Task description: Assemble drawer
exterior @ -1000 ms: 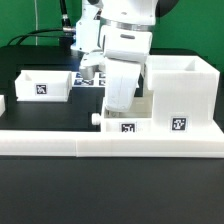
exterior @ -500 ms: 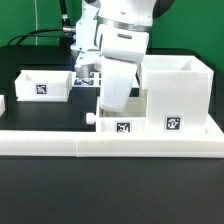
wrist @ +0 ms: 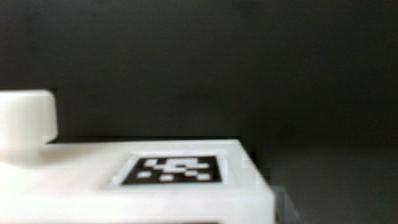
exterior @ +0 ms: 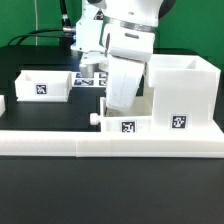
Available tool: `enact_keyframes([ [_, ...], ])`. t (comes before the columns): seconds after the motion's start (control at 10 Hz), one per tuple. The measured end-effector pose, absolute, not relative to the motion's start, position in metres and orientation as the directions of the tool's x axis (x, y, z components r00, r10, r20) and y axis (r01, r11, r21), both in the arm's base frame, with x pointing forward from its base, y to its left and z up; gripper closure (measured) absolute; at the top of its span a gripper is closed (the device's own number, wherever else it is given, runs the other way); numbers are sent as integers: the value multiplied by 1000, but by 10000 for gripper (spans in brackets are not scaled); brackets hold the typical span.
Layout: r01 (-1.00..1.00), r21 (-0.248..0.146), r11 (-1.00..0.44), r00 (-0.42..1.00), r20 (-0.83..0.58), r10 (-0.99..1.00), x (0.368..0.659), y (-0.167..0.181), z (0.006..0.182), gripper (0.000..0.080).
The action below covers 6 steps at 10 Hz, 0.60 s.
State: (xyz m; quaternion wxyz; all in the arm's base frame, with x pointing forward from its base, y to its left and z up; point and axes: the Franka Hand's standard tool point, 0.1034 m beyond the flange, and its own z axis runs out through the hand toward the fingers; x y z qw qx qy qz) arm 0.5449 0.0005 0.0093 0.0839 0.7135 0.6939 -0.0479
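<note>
My gripper (exterior: pixel 119 106) reaches down in the middle of the exterior view and is shut on a small white drawer part (exterior: pixel 127 125). That part carries a marker tag and has a round knob (exterior: pixel 97 119) on the side toward the exterior view's left. It rests against the large white drawer box (exterior: pixel 181 92) on the right. In the wrist view the held part (wrist: pixel 107 185) fills the lower frame, with its tag (wrist: pixel 178 168) and its knob (wrist: pixel 25 122) showing. My fingers are hidden there.
A second white box (exterior: pixel 44 84) with a tag stands at the exterior view's left. A long white rail (exterior: pixel 110 146) runs along the front. The marker board (exterior: pixel 92 78) lies behind my arm. A white edge (exterior: pixel 2 103) shows at far left.
My gripper and the small drawer part have not moved over the last second. They have stayed in place, against the large box.
</note>
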Motion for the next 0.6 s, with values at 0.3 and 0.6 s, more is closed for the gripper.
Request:
enact_keyframes([
  [0.3, 998, 54, -20, 30, -185, 982, 545, 0, 8, 755],
  [0.6, 994, 99, -36, 54, -183, 982, 545, 1, 9, 755],
])
